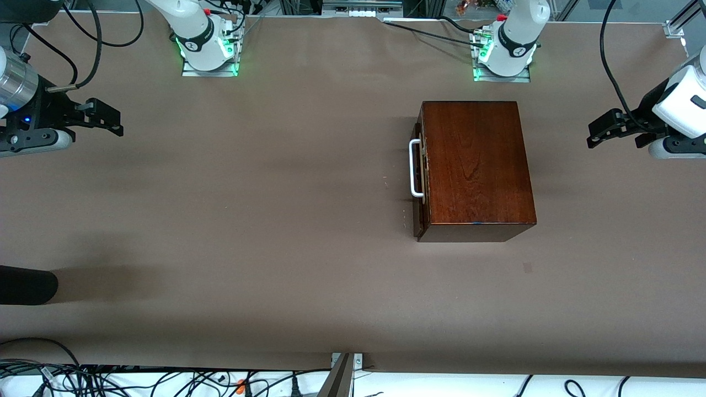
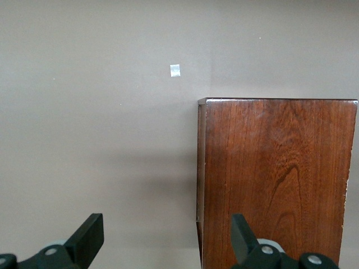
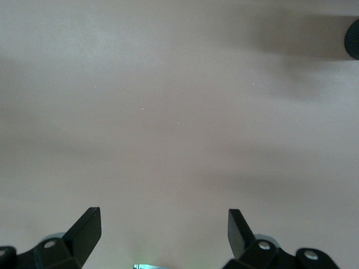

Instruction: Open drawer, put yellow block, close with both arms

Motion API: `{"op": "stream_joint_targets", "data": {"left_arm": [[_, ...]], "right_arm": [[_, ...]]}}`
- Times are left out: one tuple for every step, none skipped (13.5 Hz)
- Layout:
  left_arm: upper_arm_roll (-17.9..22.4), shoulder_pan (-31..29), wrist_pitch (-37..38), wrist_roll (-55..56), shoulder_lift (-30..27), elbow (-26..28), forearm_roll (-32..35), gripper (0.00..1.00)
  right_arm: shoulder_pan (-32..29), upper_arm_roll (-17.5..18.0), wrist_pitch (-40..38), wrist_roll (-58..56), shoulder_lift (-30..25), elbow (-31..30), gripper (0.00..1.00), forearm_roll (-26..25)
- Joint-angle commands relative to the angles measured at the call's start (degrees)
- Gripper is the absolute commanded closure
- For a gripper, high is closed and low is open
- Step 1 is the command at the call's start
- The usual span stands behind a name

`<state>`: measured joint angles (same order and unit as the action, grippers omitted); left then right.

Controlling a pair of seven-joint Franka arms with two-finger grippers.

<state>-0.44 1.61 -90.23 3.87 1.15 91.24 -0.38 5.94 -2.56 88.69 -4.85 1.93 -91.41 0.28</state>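
Observation:
The glossy dark-brown wooden box (image 1: 477, 165) stands in front of the left arm's base. Its drawer (image 1: 419, 220) is pushed in, and the white bar handle (image 1: 415, 168) faces the right arm's end of the table. My left gripper (image 1: 612, 135) hangs open and empty above the table at the left arm's end. In the left wrist view, the left gripper (image 2: 166, 238) shows one finger over the box (image 2: 275, 179). My right gripper (image 1: 113, 118) is open and empty above bare table at the other end; the right wrist view shows the gripper (image 3: 164, 232) over bare table. The yellow block is out of view.
A black rounded object (image 1: 27, 285) pokes in at the right arm's end of the table, nearer the front camera, and its edge (image 3: 352, 38) also appears in the right wrist view. A small pale mark (image 1: 527, 267) lies on the table near the box. Cables (image 1: 165, 380) run along the front edge.

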Motion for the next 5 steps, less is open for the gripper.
{"op": "stream_joint_targets", "data": {"left_arm": [[0.09,-0.12,1.46,0.08,0.69,-1.85,-0.24,0.00],[0.09,-0.12,1.64,0.08,0.69,-1.76,-0.24,0.00],[0.09,-0.12,1.99,0.08,0.69,-1.85,-0.24,0.00],[0.17,-0.12,1.99,0.08,0.69,-1.85,-0.24,0.00],[0.17,-0.12,2.08,0.08,0.69,-1.85,-0.24,0.00]], "right_arm": [[-0.58,0.19,-0.27,0.02,0.35,0.97,0.00,0.95],[-0.58,0.19,-0.27,0.02,0.35,0.97,0.00,0.95],[-0.58,0.19,-0.27,0.02,0.35,0.97,0.00,0.95],[-0.58,0.19,-0.27,0.02,0.35,0.97,0.00,0.95],[-0.58,0.19,-0.27,0.02,0.35,0.97,0.00,0.95]]}}
